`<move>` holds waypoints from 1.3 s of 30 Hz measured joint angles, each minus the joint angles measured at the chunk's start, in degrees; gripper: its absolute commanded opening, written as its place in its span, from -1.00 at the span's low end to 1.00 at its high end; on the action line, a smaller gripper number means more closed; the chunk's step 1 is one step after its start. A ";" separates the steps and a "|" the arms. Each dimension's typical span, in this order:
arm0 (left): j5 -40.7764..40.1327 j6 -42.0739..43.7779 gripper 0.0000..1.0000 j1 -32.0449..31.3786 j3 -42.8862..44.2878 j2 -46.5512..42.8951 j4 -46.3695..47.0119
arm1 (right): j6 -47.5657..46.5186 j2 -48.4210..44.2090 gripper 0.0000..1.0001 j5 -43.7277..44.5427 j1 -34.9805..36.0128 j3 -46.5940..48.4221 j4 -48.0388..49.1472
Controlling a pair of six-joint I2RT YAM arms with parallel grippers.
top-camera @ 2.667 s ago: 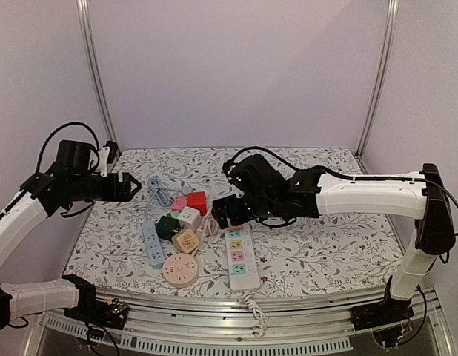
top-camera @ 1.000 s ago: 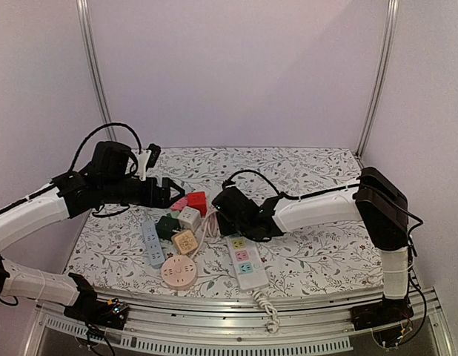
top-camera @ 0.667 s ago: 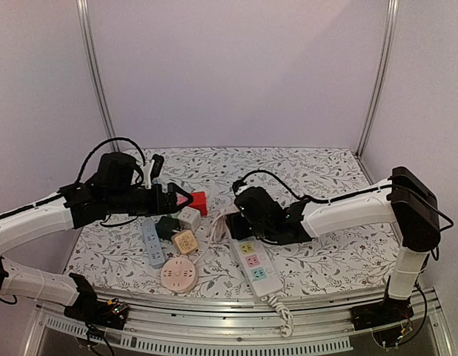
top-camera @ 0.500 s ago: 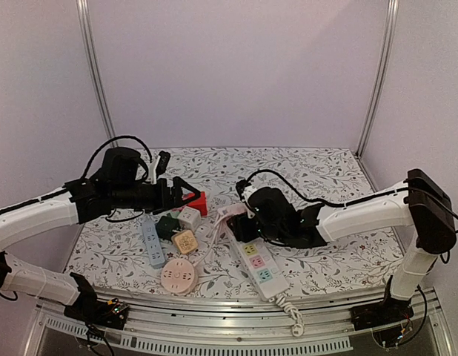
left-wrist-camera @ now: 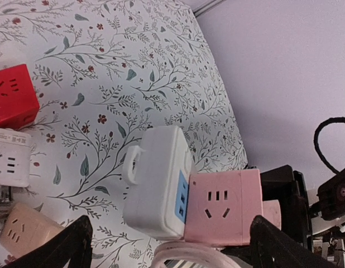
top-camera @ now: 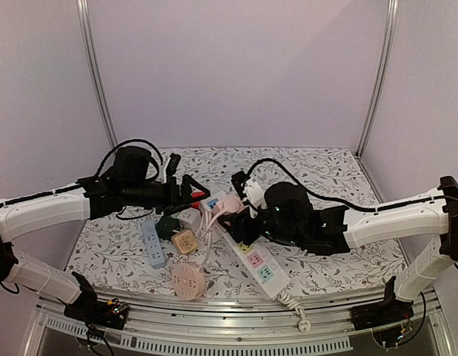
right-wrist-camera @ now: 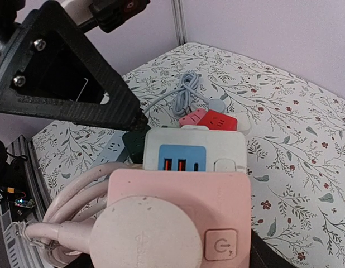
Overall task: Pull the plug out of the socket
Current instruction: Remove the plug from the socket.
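**Plug [top-camera: 211,202], pink cube: seated in white power strip, raised off the tabletop [top-camera: 325,174]**

Location. The plug is pressed into the face of the white power strip, next to its blue socket. The pair is carried in the air over the middle of the tabletop, above a cluster of other sockets (a red cube [left-wrist-camera: 13,103] and another power strip [top-camera: 257,261] among them). A pink cord [right-wrist-camera: 66,223] is seen trailing from the plug in the right wrist view.

Grippers. The right gripper [top-camera: 236,216] is judged to be clamped on the pink plug, though its fingers are mostly hidden behind the cube. The left gripper [top-camera: 199,194] is shown with its jaws spread wide and nothing gripped.

Axis. Plug and socket are joined in one line running roughly left to right across the tabletop. The strip is set at the left, with its blue-socket end pointed toward the left arm.

Relation. The strip's end lies straight ahead of the left gripper, just beside the fingertips, with one finger off to each side of its line. Whether a finger is touching its corner cannot be told. The left arm is the nearer free one.

Next move, as judged. The jaws are to be closed on the flanks of the strip's end. The pull is then to be taken leftward along the joint line while the plug is held back.
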 measured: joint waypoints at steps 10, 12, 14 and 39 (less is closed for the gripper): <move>2.03 -3.37 0.50 -0.02 -0.04 0.00 4.68 | -3.17 -2.99 -0.86 -0.59 1.55 0.00 0.04; 2.51 -4.13 0.39 -0.02 -0.37 0.00 5.84 | -3.28 -3.10 -0.86 -0.57 1.66 0.00 0.07; 3.50 -4.92 0.38 -0.04 -1.14 0.04 7.72 | -3.30 -3.10 -0.86 -0.52 1.79 0.00 0.07; 6.60 -7.98 -0.33 -0.26 -2.89 3.13 11.67 | -4.39 -3.10 -0.88 1.51 2.91 0.20 0.35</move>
